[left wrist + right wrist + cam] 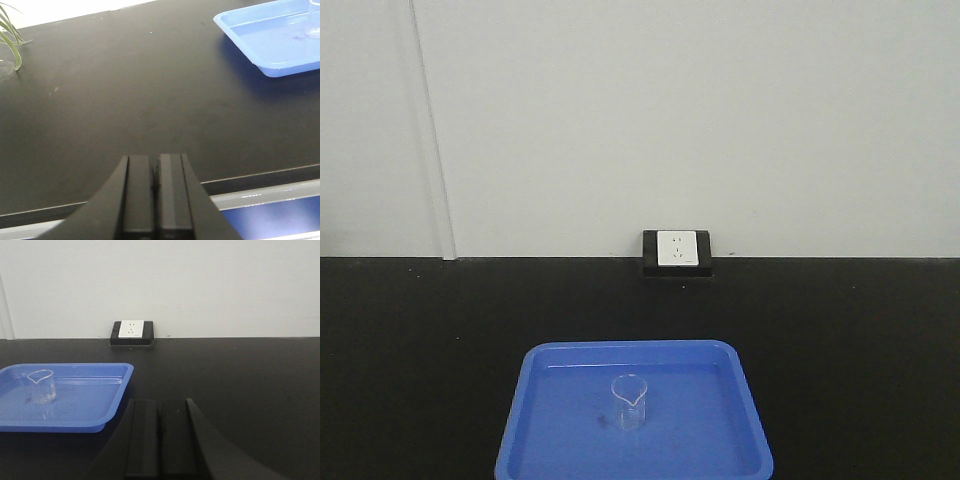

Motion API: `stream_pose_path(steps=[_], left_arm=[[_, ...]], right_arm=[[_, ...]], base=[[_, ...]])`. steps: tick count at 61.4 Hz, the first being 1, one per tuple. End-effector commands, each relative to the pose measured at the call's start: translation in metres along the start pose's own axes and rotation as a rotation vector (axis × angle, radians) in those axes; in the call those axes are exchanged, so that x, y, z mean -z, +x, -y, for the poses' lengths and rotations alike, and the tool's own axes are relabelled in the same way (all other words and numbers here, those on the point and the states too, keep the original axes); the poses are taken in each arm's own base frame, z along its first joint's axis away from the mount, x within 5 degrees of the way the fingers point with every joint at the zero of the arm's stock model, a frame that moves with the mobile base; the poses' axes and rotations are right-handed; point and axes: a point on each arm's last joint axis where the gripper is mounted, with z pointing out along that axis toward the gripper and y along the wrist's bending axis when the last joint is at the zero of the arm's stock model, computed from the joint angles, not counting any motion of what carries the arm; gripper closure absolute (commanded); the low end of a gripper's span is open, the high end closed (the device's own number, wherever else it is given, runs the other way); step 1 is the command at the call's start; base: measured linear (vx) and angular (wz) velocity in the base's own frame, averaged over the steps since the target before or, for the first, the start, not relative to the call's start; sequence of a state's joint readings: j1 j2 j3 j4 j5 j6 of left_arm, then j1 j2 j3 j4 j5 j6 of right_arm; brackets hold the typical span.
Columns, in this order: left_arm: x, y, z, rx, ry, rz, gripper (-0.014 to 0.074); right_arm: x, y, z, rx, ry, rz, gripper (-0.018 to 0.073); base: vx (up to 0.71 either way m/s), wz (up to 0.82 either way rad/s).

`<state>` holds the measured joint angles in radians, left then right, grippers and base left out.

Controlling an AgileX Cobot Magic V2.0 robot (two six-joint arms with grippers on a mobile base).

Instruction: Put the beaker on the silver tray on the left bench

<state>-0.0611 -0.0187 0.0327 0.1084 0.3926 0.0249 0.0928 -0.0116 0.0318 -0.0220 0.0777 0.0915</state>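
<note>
Inside the blue tray [720, 440], near its middle, the beaker [629, 401] stands upright on the tray floor. Its long axis is vertical and its open mouth faces up. The glass is clear and looks empty. From the right wrist camera the pouring spout sits on the left side of the rim, turned away from the right arm. From the front camera the exact heading of the spout is hard to read.

The blue tray lies flat on the black desk [410, 340], at the near edge of the front view. One of its short rims faces the wall.

The right fingers [152, 412] are pressed together with nothing between them. They are held level well above bare desk, to the right of the tray and nearer the camera than the beaker [41, 386], well apart from it. The tray's right rim [122, 390] rises between them and the glass.

The left fingers [146, 170] are also pressed together and hold nothing. They sit above the front edge of the desk, where a pale strip runs along it. From there the blue tray [265, 45] lies far up to the right across open black surface. Only a sliver of the beaker [314, 22] shows at the frame edge.

A white wall socket [677, 249] in a black surround sits where desk meets wall, behind the tray. A few green plant leaves [11, 42] hang over the far left of the desk.
</note>
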Motion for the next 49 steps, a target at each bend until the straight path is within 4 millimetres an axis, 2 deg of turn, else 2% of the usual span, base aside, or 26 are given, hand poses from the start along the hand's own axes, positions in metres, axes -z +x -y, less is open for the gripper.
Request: stream_pose_path(steps=[1, 49], left_arm=[[-0.0017, -0.0015, 0.0009, 0.002, 0.004, 0.070, 0.0595], [-0.0017, -0.0015, 0.0009, 0.002, 0.004, 0.070, 0.0595]], right_arm=[[0.0007, -0.0068, -0.0004, 0.014, -0.003, 0.090, 0.0570], [0.0009, -0.0089, -0.0006, 0.014, -0.006, 0.113, 0.0570]], base=[[0.00, 0.00], [0.00, 0.00]])
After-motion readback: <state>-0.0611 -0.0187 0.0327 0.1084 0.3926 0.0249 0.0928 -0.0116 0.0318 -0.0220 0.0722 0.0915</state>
